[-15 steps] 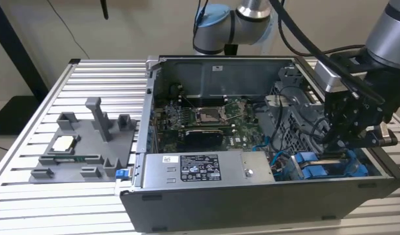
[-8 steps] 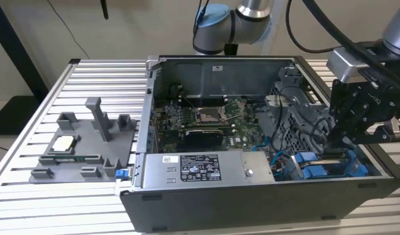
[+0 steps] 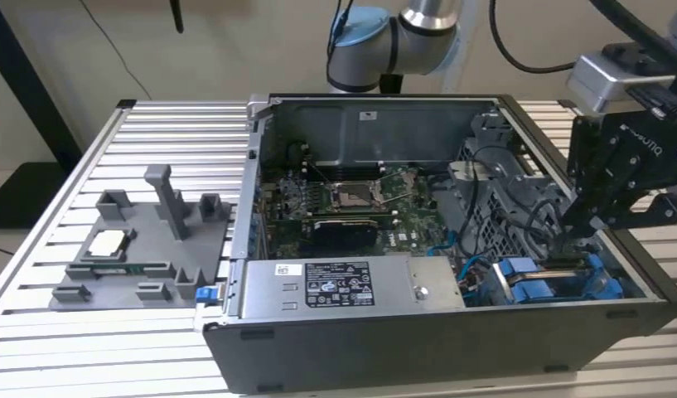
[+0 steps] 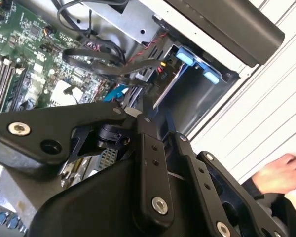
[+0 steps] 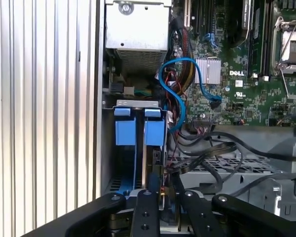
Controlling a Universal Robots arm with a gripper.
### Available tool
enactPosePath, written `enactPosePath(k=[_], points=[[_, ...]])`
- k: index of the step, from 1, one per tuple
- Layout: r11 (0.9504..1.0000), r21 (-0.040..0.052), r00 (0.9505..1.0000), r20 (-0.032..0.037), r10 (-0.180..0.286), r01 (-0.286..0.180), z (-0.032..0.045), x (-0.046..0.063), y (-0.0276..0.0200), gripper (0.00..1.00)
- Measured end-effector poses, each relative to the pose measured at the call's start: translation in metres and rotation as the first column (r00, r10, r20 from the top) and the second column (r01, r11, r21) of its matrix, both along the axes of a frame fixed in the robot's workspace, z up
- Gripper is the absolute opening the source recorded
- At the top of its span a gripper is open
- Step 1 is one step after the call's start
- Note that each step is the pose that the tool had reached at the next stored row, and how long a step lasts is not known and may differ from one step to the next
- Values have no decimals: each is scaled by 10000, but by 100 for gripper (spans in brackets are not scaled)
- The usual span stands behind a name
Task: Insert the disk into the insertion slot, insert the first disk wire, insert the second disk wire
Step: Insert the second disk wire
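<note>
At the exterior view's right, inside the open dark grey computer case (image 3: 427,348), the black linkage gripper (image 3: 587,236) reaches down into the near right corner, straight above the narrow drive bay with bright blue plastic rails (image 3: 559,282); the disk appears to sit between those rails as a thin edge, though I cannot make out its face. Its long axis seems to run down into the bay, from the case's open side towards its floor. Seen in the second wrist view, the gripper (image 4: 138,106) has its fingertips drawn close together at a bundle of black wires (image 4: 108,66) just beside the blue-tabbed bay (image 4: 197,66); whether they pinch one I cannot tell. Across the first wrist view, two blue rails (image 5: 138,133) run lengthwise towards the gripper (image 5: 160,190).
</note>
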State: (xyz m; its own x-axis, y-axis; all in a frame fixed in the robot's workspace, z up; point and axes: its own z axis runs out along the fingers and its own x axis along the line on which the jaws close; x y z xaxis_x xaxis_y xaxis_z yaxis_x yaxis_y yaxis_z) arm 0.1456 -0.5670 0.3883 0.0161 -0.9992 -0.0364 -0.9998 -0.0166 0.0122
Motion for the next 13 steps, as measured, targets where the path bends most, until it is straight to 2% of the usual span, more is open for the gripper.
enactPosePath(k=[3,4,8,13], points=[[10000,-1,10000,-19,0,0,97,0,0,24],[10000,0,10000,-20,0,0,108,0,0,24],[10000,-1,10000,-20,0,0,137,0,0,24],[10000,80,10000,-20,0,0,138,0,0,24]])
